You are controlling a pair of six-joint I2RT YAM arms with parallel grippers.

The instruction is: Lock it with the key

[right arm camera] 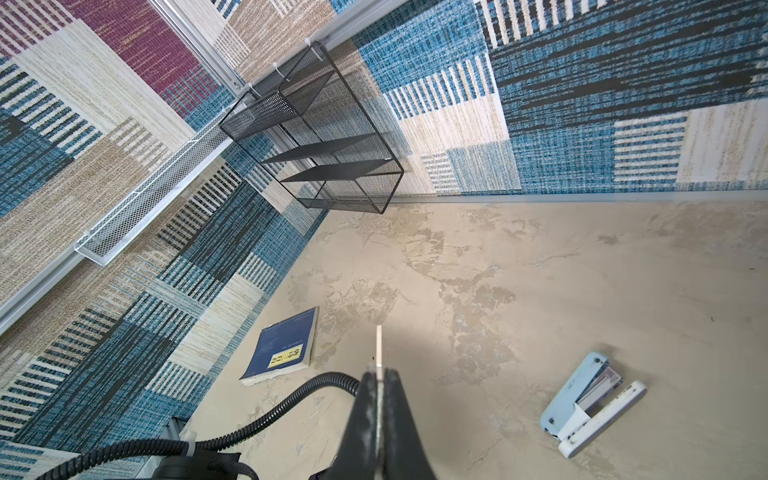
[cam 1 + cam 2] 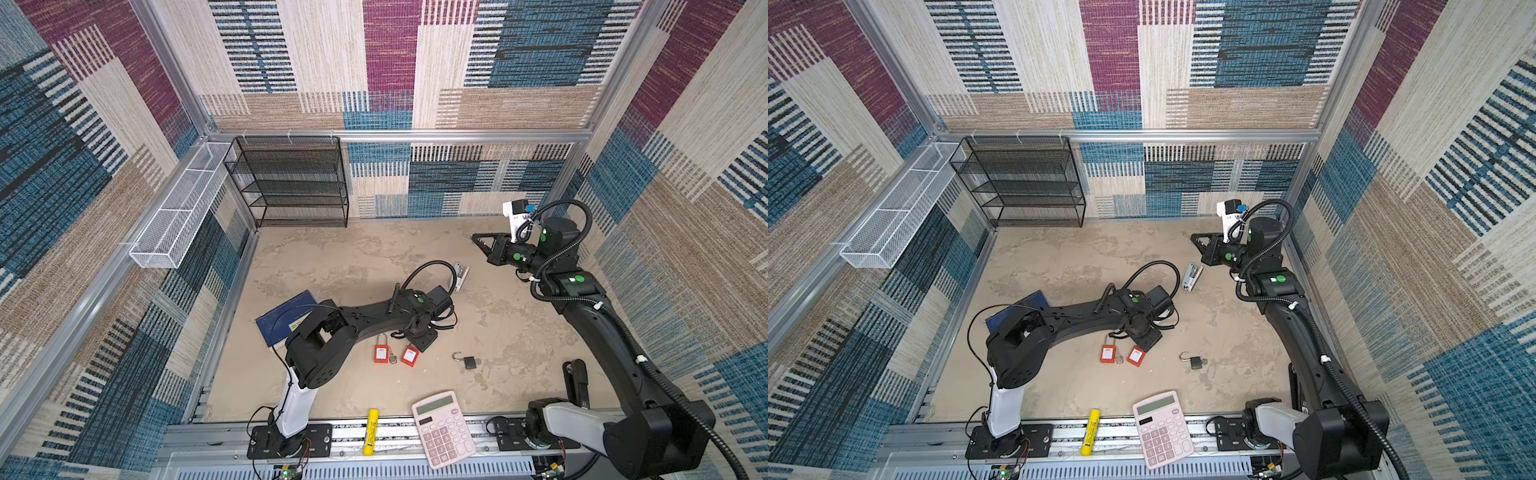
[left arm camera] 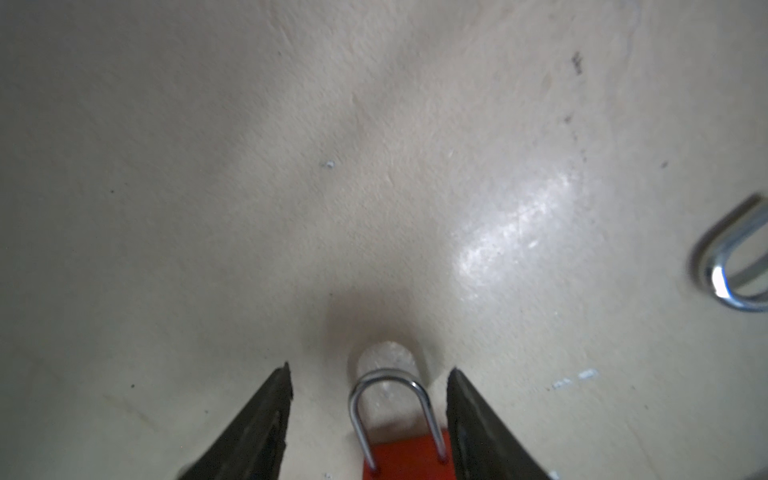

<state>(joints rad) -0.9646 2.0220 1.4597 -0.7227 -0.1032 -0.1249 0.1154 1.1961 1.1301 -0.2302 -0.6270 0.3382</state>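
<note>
Left claw (image 3: 369, 372), jaws apart, straddles a red padlock (image 3: 405, 455).

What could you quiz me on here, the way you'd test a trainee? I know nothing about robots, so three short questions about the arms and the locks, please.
1. True or false: the right gripper stands wide open.
2. How many red padlocks lie on the table? A one, B two, C three.
3. In the left wrist view, what sits between the fingers of the left gripper?
Key: 1 false, it is shut on a thin pale strip. 2 B. 3 the metal shackle of a red padlock.
</note>
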